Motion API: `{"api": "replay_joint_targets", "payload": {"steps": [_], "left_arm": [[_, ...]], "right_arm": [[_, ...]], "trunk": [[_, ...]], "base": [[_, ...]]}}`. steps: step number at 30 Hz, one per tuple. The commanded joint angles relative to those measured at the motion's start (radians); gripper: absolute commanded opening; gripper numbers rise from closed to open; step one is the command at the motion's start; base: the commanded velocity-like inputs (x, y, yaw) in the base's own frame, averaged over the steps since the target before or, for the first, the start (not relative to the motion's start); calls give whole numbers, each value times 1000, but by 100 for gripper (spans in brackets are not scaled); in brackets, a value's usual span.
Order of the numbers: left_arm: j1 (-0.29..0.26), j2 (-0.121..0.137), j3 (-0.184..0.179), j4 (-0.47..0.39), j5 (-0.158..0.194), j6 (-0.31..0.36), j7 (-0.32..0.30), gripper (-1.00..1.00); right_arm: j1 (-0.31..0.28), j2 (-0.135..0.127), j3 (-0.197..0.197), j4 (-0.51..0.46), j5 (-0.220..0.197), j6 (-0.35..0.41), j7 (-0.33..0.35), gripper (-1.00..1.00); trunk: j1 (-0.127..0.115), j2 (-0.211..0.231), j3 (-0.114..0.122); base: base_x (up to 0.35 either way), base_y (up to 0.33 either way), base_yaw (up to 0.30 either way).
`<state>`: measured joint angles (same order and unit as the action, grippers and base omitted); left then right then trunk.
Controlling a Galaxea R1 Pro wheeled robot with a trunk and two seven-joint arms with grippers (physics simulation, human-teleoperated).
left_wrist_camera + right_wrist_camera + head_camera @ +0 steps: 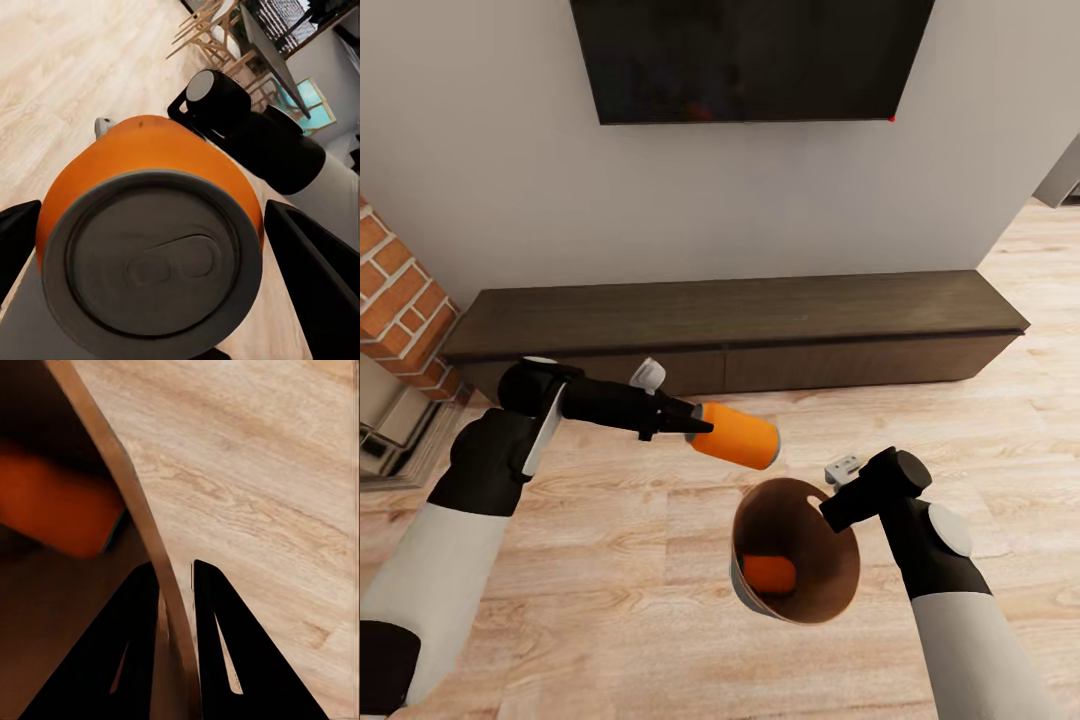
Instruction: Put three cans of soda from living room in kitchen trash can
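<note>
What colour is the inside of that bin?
Coppery brown inside the bin, clearest in the head view.

One soda can (735,436) is held above the bin (800,600), a little to its left. Another can (770,573) lies inside it.

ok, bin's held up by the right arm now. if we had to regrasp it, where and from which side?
Pinch the bin wall at the rim, one finger inside and one outside, coming from above the open mouth. The wall is thin and tapered, and the right gripper already straddles it that way. Stay clear of the can lying inside.
</note>
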<state>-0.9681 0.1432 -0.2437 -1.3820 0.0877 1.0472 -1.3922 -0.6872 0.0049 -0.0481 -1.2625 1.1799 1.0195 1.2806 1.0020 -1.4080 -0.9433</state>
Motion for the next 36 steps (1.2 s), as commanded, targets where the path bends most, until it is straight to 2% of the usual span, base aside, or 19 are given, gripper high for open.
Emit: {"api": "replay_joint_targets", "payload": {"steps": [1,10,14,21,22,27,30,36], "left_arm": [[6,-1,0,-14,-1,0,2,-100],[56,2,-5,-33,-2,0,5,-100],[69,2,-17,-35,-2,0,28,-100],[79,1,-85,-34,-3,0,74,-100],[80,-1,-107,-34,-4,0,86,-100],[81,-4,-140,-32,-5,0,113,-100],[81,-5,-182,-27,-7,0,146,-100],[81,-16,-239,-22,-6,0,216,-100]], "right_arm": [[0,1,-1,1,-15,14,-4,-100],[0,1,0,11,-16,14,-19,-100],[0,1,0,15,-17,14,-19,-100],[0,6,1,17,-17,14,-20,-100],[0,7,1,17,-17,14,-20,-100],[-1,7,0,18,-17,14,-20,-100],[-1,7,0,18,-17,14,-20,-100],[-2,10,0,18,-16,14,-20,-100]], "trunk": [[0,0,0],[0,0,0],[0,0,0],[0,0,0],[0,0,0],[0,0,0],[0,0,0],[0,0,0]], "base": [[0,0,0],[0,0,0],[0,0,0],[0,0,0],[0,0,0],[0,0,0],[0,0,0],[0,0,0]]}}
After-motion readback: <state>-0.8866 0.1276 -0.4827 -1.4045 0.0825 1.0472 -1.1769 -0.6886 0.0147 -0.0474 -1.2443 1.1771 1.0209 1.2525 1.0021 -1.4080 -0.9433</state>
